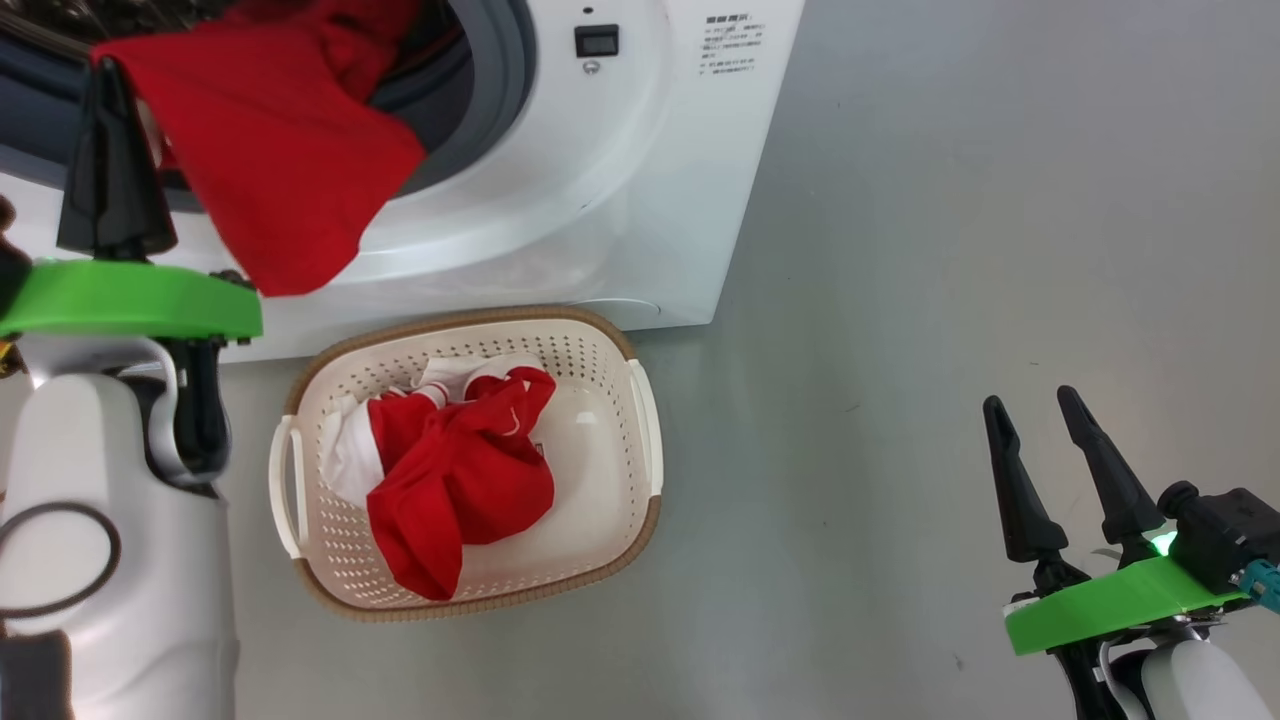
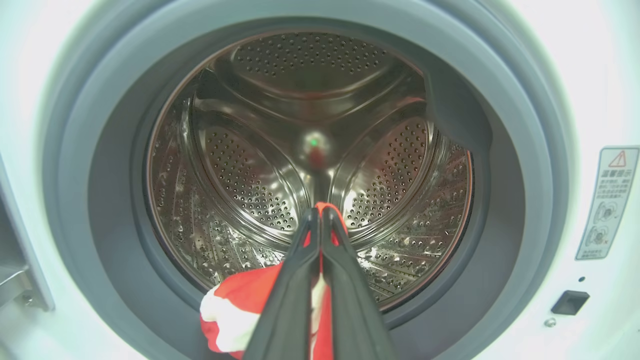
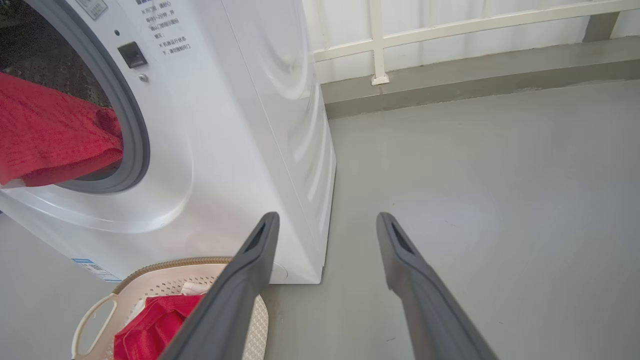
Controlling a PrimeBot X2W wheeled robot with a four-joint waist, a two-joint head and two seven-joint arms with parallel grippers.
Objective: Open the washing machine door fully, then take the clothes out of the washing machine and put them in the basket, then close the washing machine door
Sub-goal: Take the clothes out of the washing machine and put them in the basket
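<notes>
Your left gripper (image 1: 105, 75) sits at the upper left of the head view, its two fingers pressed together on a red garment (image 1: 280, 150). The garment hangs out of the mouth of the washing machine (image 1: 620, 150) and drapes down over its white front. In the left wrist view the closed fingers pinch red cloth at their tips, low in the middle of the frame, with the steel drum (image 2: 250, 175) behind them and the grey gasket (image 2: 500, 150) ringing it. Below the machine, in the lower middle of the head view, the basket (image 1: 610, 470) stands on the grey floor (image 1: 950, 250) with red and white clothes (image 1: 460, 480) bundled inside. Your right gripper (image 1: 1030, 400) is at the lower right, its fingers spread wide and holding nothing.
</notes>
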